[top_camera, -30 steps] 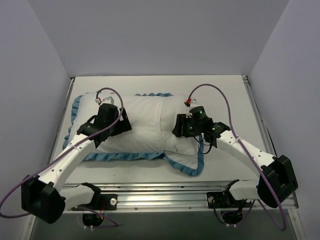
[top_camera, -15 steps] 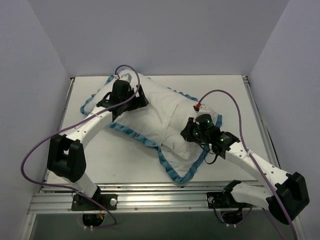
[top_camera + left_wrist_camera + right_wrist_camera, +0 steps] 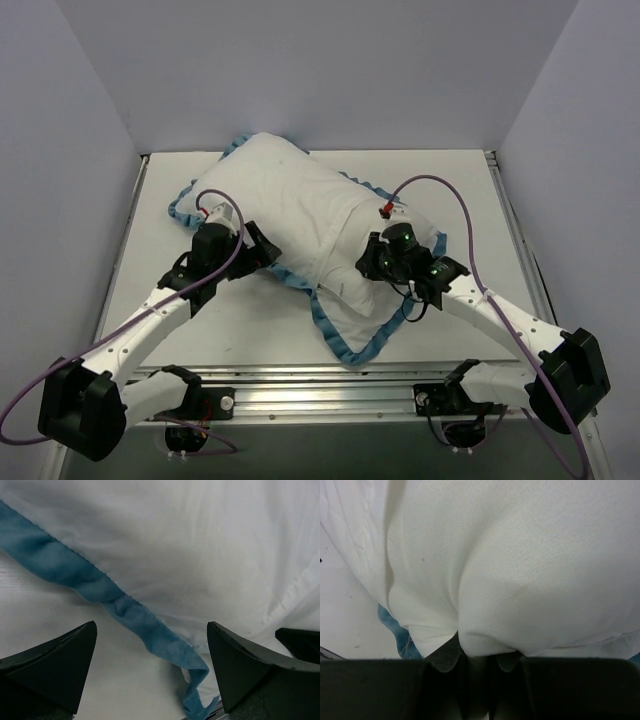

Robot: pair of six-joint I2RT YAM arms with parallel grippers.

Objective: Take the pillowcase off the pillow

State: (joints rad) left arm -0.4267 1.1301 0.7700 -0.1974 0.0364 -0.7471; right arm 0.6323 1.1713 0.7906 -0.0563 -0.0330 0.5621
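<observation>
The pillowcase (image 3: 300, 200) lies diagonally across the table, its plain white side up, with a blue ruffled edge (image 3: 352, 345). The pillow's end sticks out of the cover's opening at the near right; the cover looks stuffed. My left gripper (image 3: 262, 256) is open and empty at the cover's near-left side. In the left wrist view the ruffle (image 3: 125, 611) runs between its spread fingers (image 3: 55, 662), without touching them, in front of white fabric (image 3: 210, 550). My right gripper (image 3: 373, 262) is shut on a fold of the white fabric (image 3: 520, 570) at the near-right end; its tips (image 3: 477, 655) are buried under it.
The white table (image 3: 210, 330) has a metal rail (image 3: 330, 385) along its near edge and grey walls at the back and both sides. The cover's far end (image 3: 262, 145) reaches the back wall. Purple cables loop over both arms.
The cover swung from lying level to diagonal. My left gripper left the far-left end and moved back to the near-left side, now open. My right gripper closed on the fabric.
</observation>
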